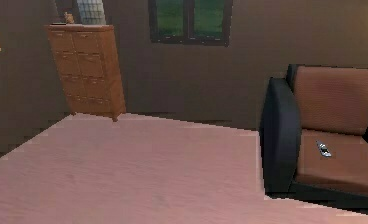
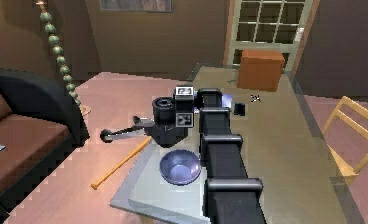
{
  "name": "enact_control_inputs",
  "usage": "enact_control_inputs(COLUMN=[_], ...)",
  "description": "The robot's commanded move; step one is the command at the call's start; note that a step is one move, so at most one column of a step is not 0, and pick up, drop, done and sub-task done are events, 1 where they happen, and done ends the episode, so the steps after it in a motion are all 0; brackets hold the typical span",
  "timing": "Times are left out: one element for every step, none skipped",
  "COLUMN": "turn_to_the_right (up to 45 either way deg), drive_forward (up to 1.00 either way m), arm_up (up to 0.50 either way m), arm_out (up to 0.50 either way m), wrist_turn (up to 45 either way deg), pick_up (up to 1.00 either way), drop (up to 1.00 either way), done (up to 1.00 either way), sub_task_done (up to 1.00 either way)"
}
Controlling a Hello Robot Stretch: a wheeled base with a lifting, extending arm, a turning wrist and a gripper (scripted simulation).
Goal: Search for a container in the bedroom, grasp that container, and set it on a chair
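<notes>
Pink floor (image 1: 142, 170) lies nearest in the forward view. An armchair (image 1: 332, 110) with a black frame and brown cushions stands at that view's right, with a small pale-and-dark object (image 1: 324, 150) on its seat. Farther off are a wooden dresser (image 1: 87, 70) and a dark window (image 1: 190, 20). These two, and the seat seen face-on, are what this view contributes.

In the arm side view the dark arm (image 2: 232, 175) rises over a grey table (image 2: 292, 140). The claw (image 2: 110, 135) reaches past the table's edge with bare floor behind its fingers, so it holds nothing. A bluish bowl (image 2: 180, 167), probably the container, sits on the table behind the claw, close beside the arm. An orange box (image 2: 260, 70), another candidate, stands well beyond the claw at the table's far end. An orange bat (image 2: 120, 165) lies on the floor just under the claw, and the armchair (image 2: 32, 110) sits ahead of the fingertips. A wooden chair (image 2: 354, 128) stands on the far side of the arm from the claw. This view contributes the table, both candidates and that chair.

The step in hand looks like lining up on the bowl. The claw should draw back until the fingers straddle the rim, then lower gently, clear of the table edge and the bat
</notes>
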Motion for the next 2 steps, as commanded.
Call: enact_control_inputs(turn_to_the_right=[0.0,0.0], drive_forward=[0.0,0.0], arm_up=[0.0,0.0], arm_out=[0.0,0.0], wrist_turn=[45.0,6.0], pick_up=[0.0,0.0], drop=[0.0,0.0], done=[0.0,0.0], sub_task_done=[0.0,0.0])
